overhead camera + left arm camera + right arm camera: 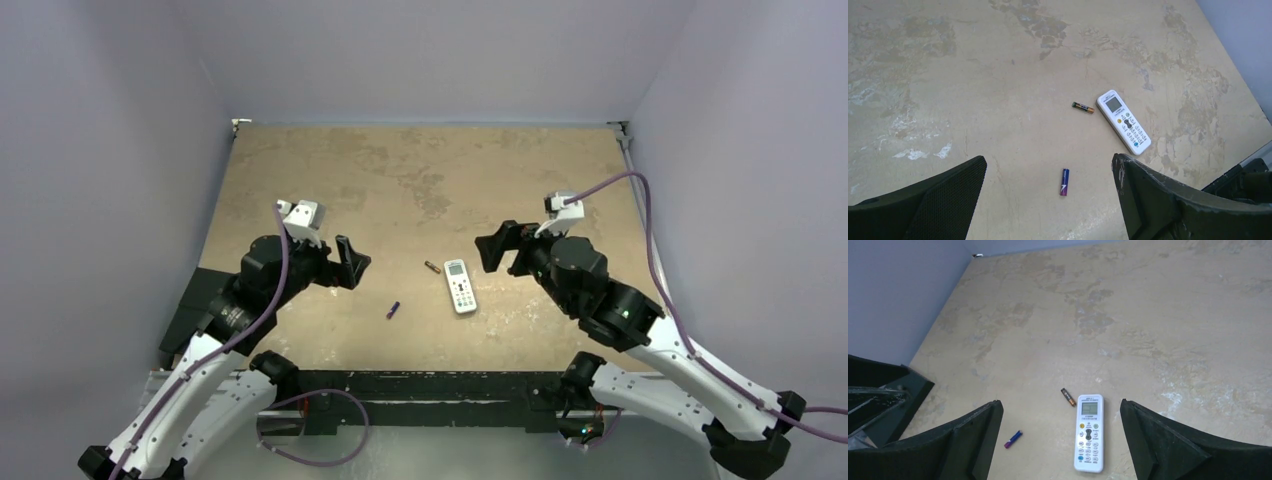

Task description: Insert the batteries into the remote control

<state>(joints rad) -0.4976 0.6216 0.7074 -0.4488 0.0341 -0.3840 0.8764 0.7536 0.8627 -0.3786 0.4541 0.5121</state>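
The left gripper (350,262) hung over the desk (400,180), fingers apart and empty. The purple battery (393,310) lay nearest it, toward the near edge. The brown battery (433,267) lay just beside the screen end of the remote (460,286). The remote lay face up, long axis near-to-far, closer to the right gripper (500,248), likewise apart and empty.

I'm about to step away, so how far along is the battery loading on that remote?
Nothing done yet. The remote control lies buttons up; the brown battery lies by its screen end, the purple battery farther off. The left tool and right tool are open, holding nothing. Remaining: flip the remote, seat both batteries.
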